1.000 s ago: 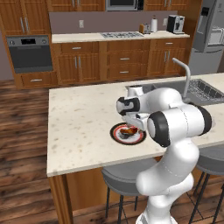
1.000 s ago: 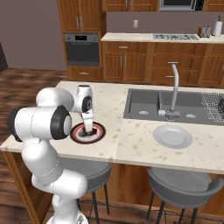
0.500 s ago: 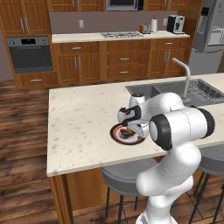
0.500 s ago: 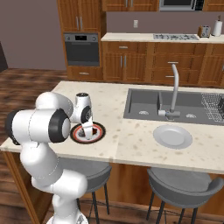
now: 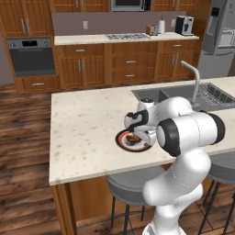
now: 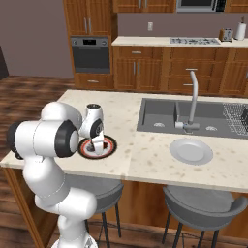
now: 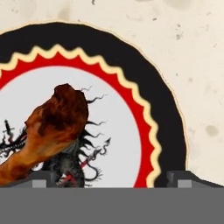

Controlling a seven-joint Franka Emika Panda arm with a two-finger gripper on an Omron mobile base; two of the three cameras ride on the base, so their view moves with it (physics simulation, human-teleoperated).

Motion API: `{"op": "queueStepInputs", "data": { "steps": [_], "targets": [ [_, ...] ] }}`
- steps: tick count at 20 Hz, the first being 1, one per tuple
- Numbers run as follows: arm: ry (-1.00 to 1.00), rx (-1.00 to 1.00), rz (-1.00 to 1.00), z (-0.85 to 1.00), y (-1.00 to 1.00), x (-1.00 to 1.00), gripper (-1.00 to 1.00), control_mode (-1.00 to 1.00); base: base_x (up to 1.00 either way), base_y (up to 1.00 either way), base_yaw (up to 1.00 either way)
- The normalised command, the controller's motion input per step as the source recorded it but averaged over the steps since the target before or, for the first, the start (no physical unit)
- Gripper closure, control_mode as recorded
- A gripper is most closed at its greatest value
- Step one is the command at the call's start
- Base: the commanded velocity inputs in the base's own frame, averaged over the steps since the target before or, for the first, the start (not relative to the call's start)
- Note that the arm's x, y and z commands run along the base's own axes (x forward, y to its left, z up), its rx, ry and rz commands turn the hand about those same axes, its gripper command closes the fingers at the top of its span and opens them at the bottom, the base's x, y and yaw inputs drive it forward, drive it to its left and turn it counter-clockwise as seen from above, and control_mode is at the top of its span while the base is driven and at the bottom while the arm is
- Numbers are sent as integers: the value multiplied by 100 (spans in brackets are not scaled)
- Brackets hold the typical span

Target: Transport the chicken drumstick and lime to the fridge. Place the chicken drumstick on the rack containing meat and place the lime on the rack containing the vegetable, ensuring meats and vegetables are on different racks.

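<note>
Item: chicken drumstick (image 7: 52, 131), lying on patterned plate (image 7: 131, 57), worktop (image 5: 87, 124) near edge. Claw (image 7: 109, 179) fully spread, empty, poised low over plate. Step: first pick-up. Next: centre over drumstick, descend, close.

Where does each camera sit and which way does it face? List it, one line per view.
Left base view: behind the arm's left, facing the island counter; arm rises lower right, above the plate.
Right base view: behind its right, facing the same counter and sink; arm lower left.
Hand view: looks down along the open tool at the chicken drumstick.
Shared: all show that plate.
</note>
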Motion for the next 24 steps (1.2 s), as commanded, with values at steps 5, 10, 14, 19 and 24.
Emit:
{"op": "queueStepInputs", "data": {
  "steps": [5,10,14,19,24],
  "targets": [
    [-6,0,0,3,0,12,-100,-100,0,0,0],
    [0,1,-1,33,0,16,-100,-100,0,0,0],
    [0,0,0,3,0,37,-100,-100,0,0,0],
    [3,0,0,-12,0,21,-100,-100,0,0,0],
    [2,1,0,-20,0,17,-100,-100,0,0,0]
  ]
}}
